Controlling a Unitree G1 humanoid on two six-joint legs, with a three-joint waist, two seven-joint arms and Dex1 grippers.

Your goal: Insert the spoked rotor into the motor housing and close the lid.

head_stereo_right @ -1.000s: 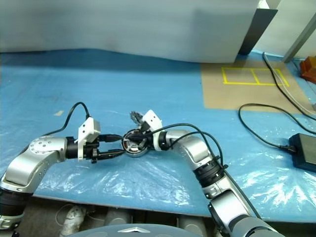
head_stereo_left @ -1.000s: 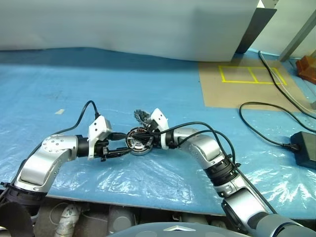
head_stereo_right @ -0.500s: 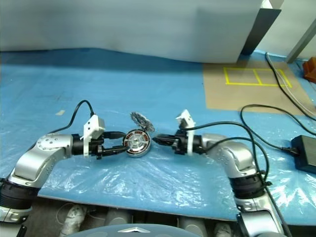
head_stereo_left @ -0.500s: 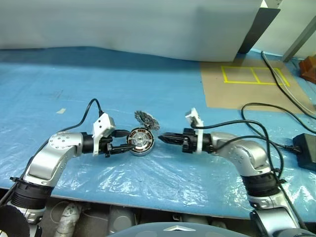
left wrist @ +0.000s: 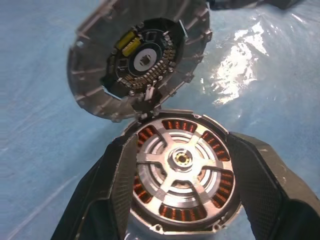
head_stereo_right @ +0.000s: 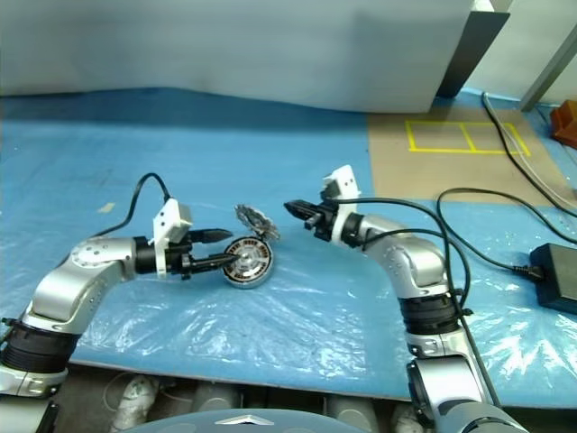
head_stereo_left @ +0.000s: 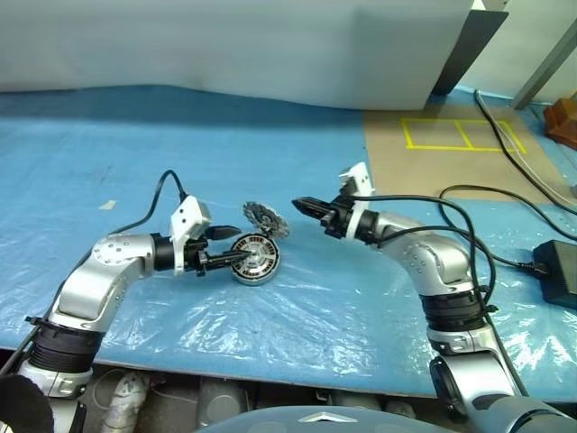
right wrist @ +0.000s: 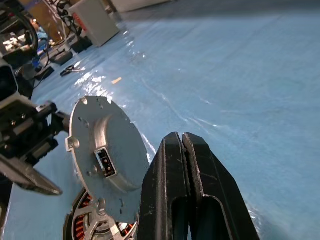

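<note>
Motor housing (left wrist: 182, 175) on blue-sheeted counter (head_stereo_left: 297, 316), mid-counter, spoked rotor (left wrist: 181, 159) seemingly seated, under spread left hand (head_stereo_left: 236, 245). Lid (head_stereo_left: 267, 219) propped upright behind. Right hand (head_stereo_left: 301, 206) pressed together, empty, beside lid. Closing step next, probably: needed lid pushed down.

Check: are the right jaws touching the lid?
Apart. In the left eye view, blue sheet shows between the shut right gripper and the raised lid.
</note>
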